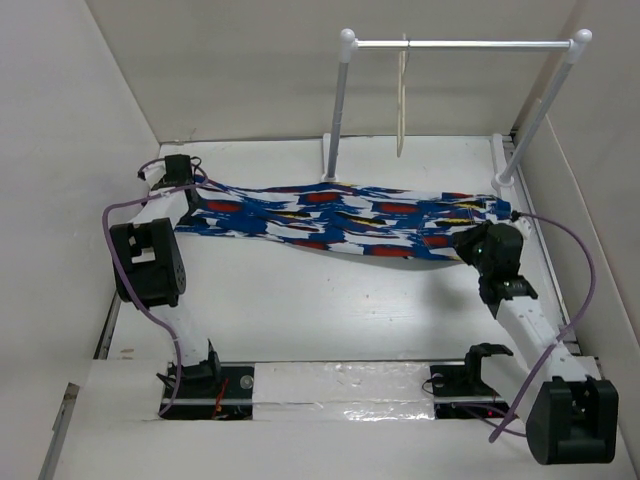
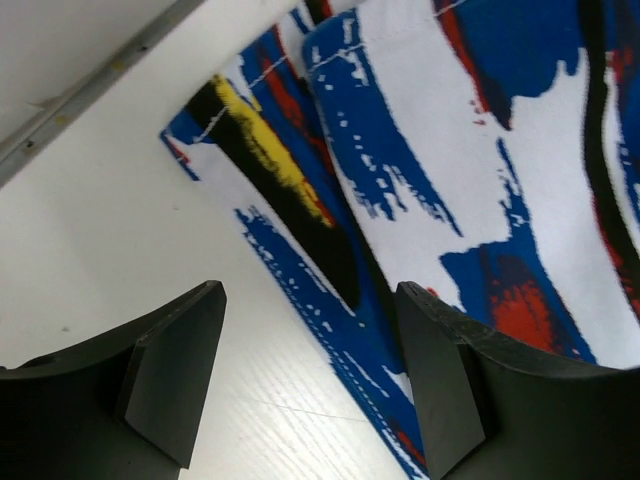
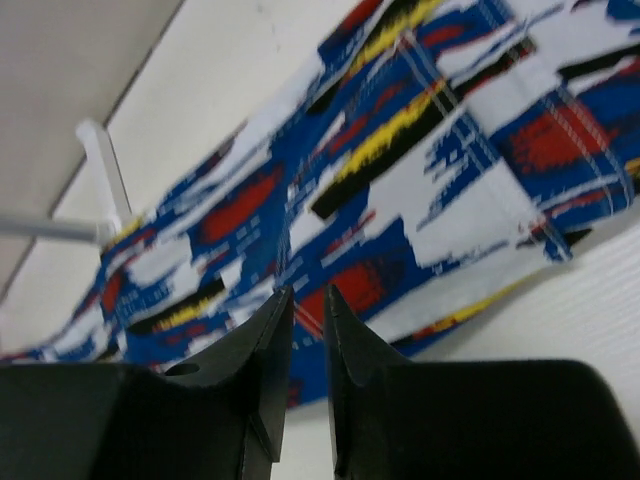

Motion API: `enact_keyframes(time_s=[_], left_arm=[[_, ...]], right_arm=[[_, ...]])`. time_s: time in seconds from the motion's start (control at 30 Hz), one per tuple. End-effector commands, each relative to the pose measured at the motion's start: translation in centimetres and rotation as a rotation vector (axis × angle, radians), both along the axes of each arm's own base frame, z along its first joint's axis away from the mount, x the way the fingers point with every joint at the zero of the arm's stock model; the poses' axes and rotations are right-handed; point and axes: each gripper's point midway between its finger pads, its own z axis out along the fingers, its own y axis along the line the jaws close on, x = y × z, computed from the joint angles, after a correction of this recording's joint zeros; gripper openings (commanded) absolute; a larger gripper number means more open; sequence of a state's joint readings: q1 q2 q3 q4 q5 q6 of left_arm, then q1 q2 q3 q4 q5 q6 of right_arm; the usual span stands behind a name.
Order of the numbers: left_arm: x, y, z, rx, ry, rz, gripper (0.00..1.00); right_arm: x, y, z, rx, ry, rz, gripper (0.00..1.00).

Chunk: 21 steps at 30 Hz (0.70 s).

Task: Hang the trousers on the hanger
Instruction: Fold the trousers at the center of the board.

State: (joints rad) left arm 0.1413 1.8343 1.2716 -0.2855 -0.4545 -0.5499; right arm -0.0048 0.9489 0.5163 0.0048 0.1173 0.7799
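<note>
My L hand (image 2: 308,292): jaws wide, gripping nothing, over the L end of the trousers (image 1: 350,220). My R hand (image 3: 308,295): jaws narrow, slim gap, at the R end; can't tell if cloth is caught. Trousers lie stretched across the bench (image 1: 330,300). Hanger (image 1: 402,100) hangs on the rack (image 1: 480,44) bar behind them.

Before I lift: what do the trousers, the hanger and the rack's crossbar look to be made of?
The trousers look like thin, matte woven fabric, going by the stitched seams and soft folds. The hanger is slim and cream, perhaps plastic or painted wood; it is too small to tell. The rack crossbar looks like metal, with a silvery sheen.
</note>
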Motion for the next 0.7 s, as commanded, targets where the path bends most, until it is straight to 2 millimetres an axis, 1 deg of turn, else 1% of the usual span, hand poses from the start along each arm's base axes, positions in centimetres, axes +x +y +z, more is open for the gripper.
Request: enact_keyframes(time_s=[0.0, 0.03, 0.07, 0.13, 0.2, 0.23, 0.27, 0.3, 0.4, 0.43, 0.5, 0.53, 0.6, 0.63, 0.67], left_arm=[[2.0, -0.4, 1.7, -0.031, -0.096, -0.011, 0.66], [2.4, -0.5, 1.7, -0.033, -0.102, -0.015, 0.65], [2.7, -0.4, 1.7, -0.033, -0.113, -0.016, 0.65], [3.2, 0.0, 1.4, -0.035, -0.119, -0.008, 0.63], [3.3, 0.1, 0.8, -0.035, -0.100, -0.005, 0.63], [3.8, 0.1, 0.9, -0.035, -0.104, -0.004, 0.62], [3.6, 0.2, -0.1, -0.039, -0.071, -0.001, 0.61], [3.6, 0.2, -0.4, -0.039, -0.065, 0.003, 0.61], [4.2, 0.3, -0.7, -0.035, -0.074, 0.002, 0.56], [4.4, 0.4, -0.5, -0.032, -0.080, 0.001, 0.50], [4.8, 0.6, -0.6, -0.025, -0.079, 0.003, 0.46], [4.9, 0.7, -0.6, -0.020, -0.080, 0.006, 0.37], [5.0, 1.0, -0.3, -0.001, -0.089, 0.016, 0.21], [4.9, 1.1, -0.1, 0.004, -0.093, 0.020, 0.11], [4.7, 1.3, 0.2, 0.015, -0.103, 0.028, 0.07]], right_arm=[[-0.7, 2.6, 1.6, -0.024, -0.134, 0.153, 0.27], [-1.3, 3.8, 1.3, -0.021, -0.130, 0.215, 0.28], [-1.8, 3.9, 0.5, -0.036, -0.115, 0.233, 0.30], [-2.7, 5.0, 0.5, -0.051, -0.128, 0.280, 0.32], [-2.8, 5.1, 0.7, -0.050, -0.134, 0.286, 0.34], [-2.9, 5.4, 0.6, -0.051, -0.135, 0.298, 0.34], [-2.9, 5.4, 0.9, -0.052, -0.142, 0.299, 0.34], [-2.9, 5.4, 0.9, -0.052, -0.145, 0.301, 0.35], [-2.9, 6.2, 1.0, -0.051, -0.143, 0.344, 0.35], [-2.8, 6.4, 0.6, -0.047, -0.131, 0.350, 0.35], [-2.8, 7.1, 0.3, -0.047, -0.128, 0.372, 0.35], [-2.8, 7.0, 0.0, -0.048, -0.121, 0.370, 0.35], [-3.0, 7.7, -0.2, -0.051, -0.119, 0.387, 0.35], [-2.9, 7.5, -0.2, -0.053, -0.122, 0.373, 0.35], [-3.0, 7.9, -0.3, -0.052, -0.125, 0.382, 0.35]])
